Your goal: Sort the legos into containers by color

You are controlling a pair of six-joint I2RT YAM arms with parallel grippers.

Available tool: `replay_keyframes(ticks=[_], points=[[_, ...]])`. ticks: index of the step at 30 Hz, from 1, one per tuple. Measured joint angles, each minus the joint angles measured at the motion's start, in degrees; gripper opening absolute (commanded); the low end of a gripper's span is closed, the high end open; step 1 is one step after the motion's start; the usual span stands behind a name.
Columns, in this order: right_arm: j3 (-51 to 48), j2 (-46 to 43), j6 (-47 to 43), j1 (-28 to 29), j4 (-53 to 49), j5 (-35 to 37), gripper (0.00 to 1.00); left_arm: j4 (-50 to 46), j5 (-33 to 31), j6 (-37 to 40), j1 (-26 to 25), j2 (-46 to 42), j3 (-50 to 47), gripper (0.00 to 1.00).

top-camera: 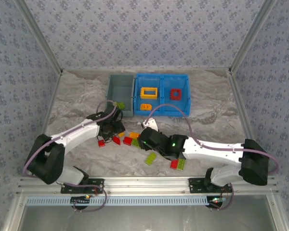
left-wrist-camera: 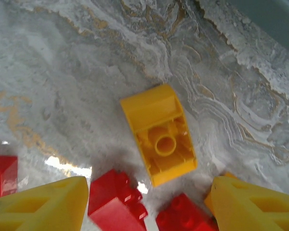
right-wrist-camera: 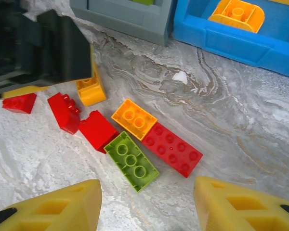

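Grey bin (top-camera: 120,91): green brick (top-camera: 119,105). Blue tray (top-camera: 162,111): yellow frame (top-camera: 149,92), red frame (top-camera: 176,93), orange brick (right-wrist-camera: 236,14), upturned seen close. Left gripper (left-wrist-camera: 149,187), right gripper (right-wrist-camera: 147,185): wide, empty.

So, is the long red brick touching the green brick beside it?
Not touching. Right wrist view: the green brick lies beside the long red brick, a narrow gap between.

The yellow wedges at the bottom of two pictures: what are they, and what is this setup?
Those wedges are gripper fingers, filmed by a camera on each wrist. The overhead picture shows two robot arms, the left arm and the right arm, bolted at a table's near edge. Loose red, yellow and green bricks lie between them; beyond stand a grey bin and a blue tray holding a yellow frame and a red frame. The left gripper hangs open over a yellow brick, the right gripper open over a green brick. Neither holds anything.
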Motion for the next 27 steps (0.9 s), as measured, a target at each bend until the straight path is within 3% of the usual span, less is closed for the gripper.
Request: replay_keyframes(ticks=[7, 22, 27], points=[[-0.02, -0.02, 1.44, 1.68, 0.55, 0.83, 0.56, 3.61, 0.2, -0.57, 0.9, 5.73, 0.09, 0.66], [-0.15, -1.03, 1.18, 2.32, 3.85, -0.11, 0.56, 3.65, -1.11, -0.96, 1.44, 8.7, 0.39, 0.4], [-0.22, -2.1, 1.16, 2.32, 3.87, -0.02, 0.56, 1.95, -3.8, -0.55, 0.31, 7.48, 1.36, 0.37]])
